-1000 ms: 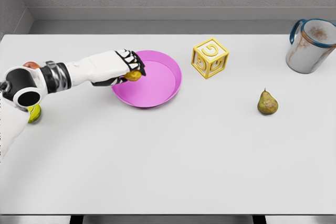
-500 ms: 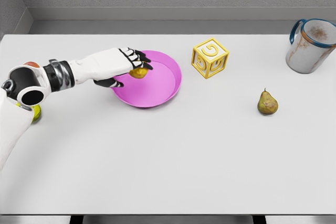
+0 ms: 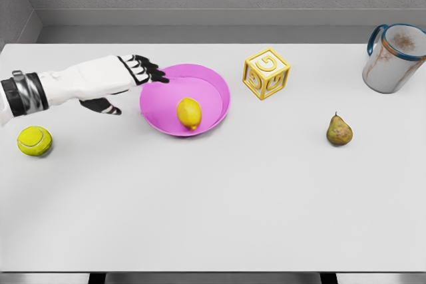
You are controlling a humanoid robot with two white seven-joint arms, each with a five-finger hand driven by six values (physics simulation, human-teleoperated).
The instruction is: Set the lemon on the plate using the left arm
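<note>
White tabletop [image 3: 213, 217] carried a pink plate [image 3: 212, 91] with the lemon [image 3: 189, 113] resting inside it, toward its near edge. At the plate's left rim hovered the left hand [image 3: 110, 81], fingers spread and empty. A yellow letter block [image 3: 266, 73], a mug [image 3: 394, 58], a pear [image 3: 339, 130] and a tennis ball [image 3: 34, 141] sat elsewhere.

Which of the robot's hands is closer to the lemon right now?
The left. The left hand hovers open by the pink plate's left rim, apart from the lemon lying in the plate. The right hand is out of view.
</note>
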